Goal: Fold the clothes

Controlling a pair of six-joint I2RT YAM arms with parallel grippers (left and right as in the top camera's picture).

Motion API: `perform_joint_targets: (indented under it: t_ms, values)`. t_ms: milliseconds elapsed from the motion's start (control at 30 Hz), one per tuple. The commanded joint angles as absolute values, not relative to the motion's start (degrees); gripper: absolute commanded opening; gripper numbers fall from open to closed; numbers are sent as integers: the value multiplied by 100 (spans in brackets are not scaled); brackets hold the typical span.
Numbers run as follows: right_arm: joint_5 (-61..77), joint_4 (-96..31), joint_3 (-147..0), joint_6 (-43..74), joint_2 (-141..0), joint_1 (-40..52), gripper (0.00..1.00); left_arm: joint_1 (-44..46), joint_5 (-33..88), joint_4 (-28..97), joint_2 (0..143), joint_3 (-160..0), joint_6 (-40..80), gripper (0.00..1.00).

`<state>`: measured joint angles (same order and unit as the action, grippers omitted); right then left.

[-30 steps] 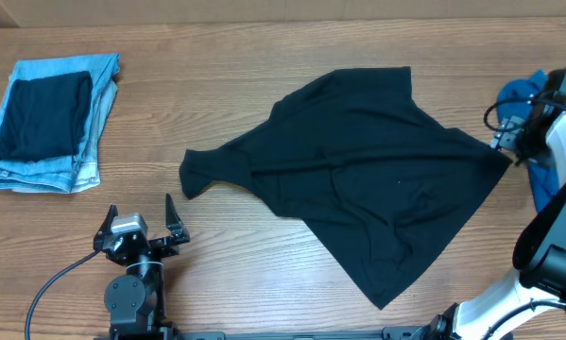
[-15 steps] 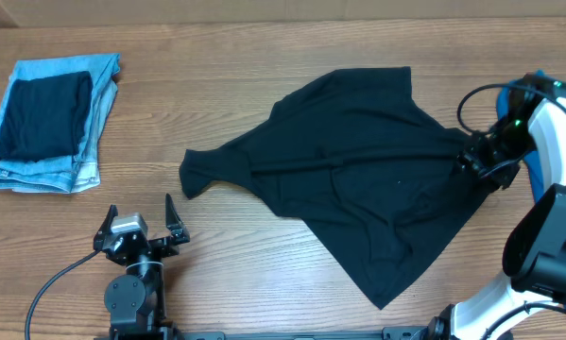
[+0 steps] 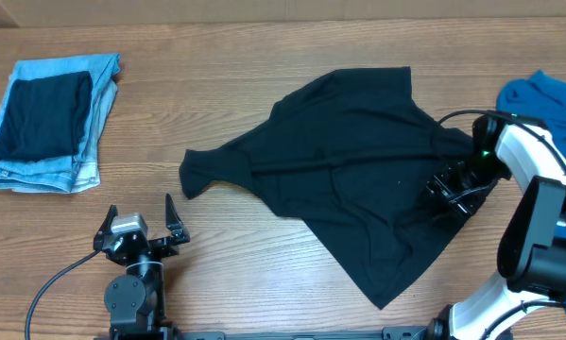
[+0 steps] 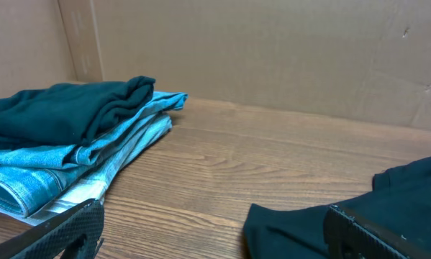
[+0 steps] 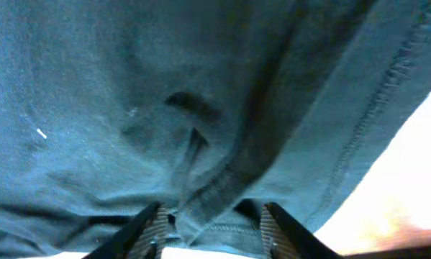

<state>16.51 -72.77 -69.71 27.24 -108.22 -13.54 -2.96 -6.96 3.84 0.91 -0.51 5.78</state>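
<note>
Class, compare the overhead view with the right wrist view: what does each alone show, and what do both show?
Overhead only: the folded jeans, the blue garment, the left fingers spread open, and the whole outline of the black T-shirt. Right wrist only: the stitched hem up close, with cloth bunched between the right fingers. Both: the T-shirt and the right fingers on it.

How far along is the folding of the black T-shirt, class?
Done: nothing yet. The black T-shirt lies spread out but skewed and wrinkled, with no neat fold showing.
In hand: nothing yet; the right tool is part open over fabric near the shirt's right edge.
Left to do: flattening the shirt and making every fold. The left tool sits open, apart from the shirt.
</note>
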Motion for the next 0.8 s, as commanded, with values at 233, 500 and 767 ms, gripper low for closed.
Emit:
perform_joint_targets:
  t_ms: [233,500,767]
  values:
    - [1400,-7164,-6851,3074,-10687,-1210,50,-248,-788,364,32,-30,513,100]
    - [1380,-6875,-6519,3135,-10687,-1205,45,-248,-788,364,32,-30,513,100]
    - [1306,-6971,-6523,2692,-10687,-1214,4,-248,-788,364,32,-30,513,100]
